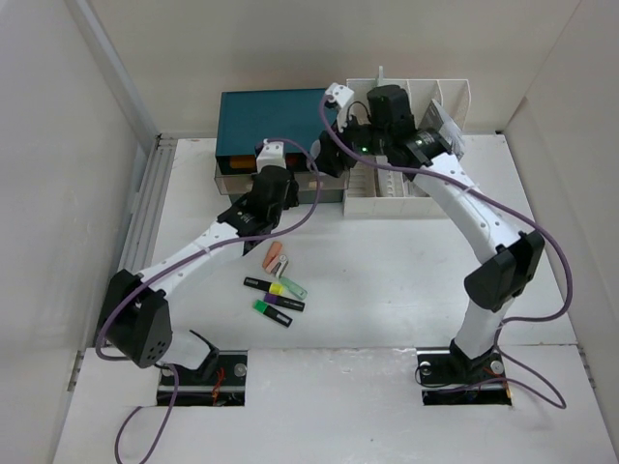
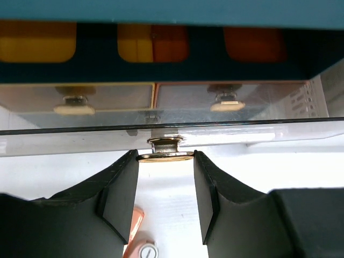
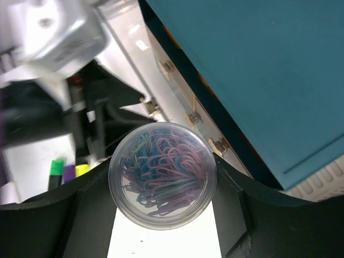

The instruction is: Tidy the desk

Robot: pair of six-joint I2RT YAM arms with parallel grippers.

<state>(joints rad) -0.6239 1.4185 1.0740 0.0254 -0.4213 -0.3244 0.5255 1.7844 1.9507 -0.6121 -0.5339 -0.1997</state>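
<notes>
We judge the tidying to be partway through, with most of the work left. The desk (image 1: 387,280) spreads white beneath both arms, with the teal box (image 1: 274,121) and the rack (image 1: 406,184) standing side by side at its far edge. At the front of the box, the left gripper (image 2: 165,166) has its fingers pressed to either side of a metal knob (image 2: 165,146) on the clear drawer (image 2: 80,137). The knob fills the gap between them, so we read it as pinched. From above, that drawer appears to stand out a little from the box, though we cannot tell how far it is open. The right gripper (image 3: 163,185) is clamped around a clear round tub (image 3: 161,161) full of coloured paper clips. It carries the tub in the air just beside the box front, near the left gripper. The tub is not yet put away, and we guess it is meant for the drawer. In the middle of the desk, well apart from both grippers, a handful of markers (image 1: 276,290) lie loose and close together, and a salmon-coloured piece (image 1: 275,255) lies just beside them. None of these has been stowed. As we see it, the tub comes first, then the loose pens one by one, and last the drawer pushed shut.
</notes>
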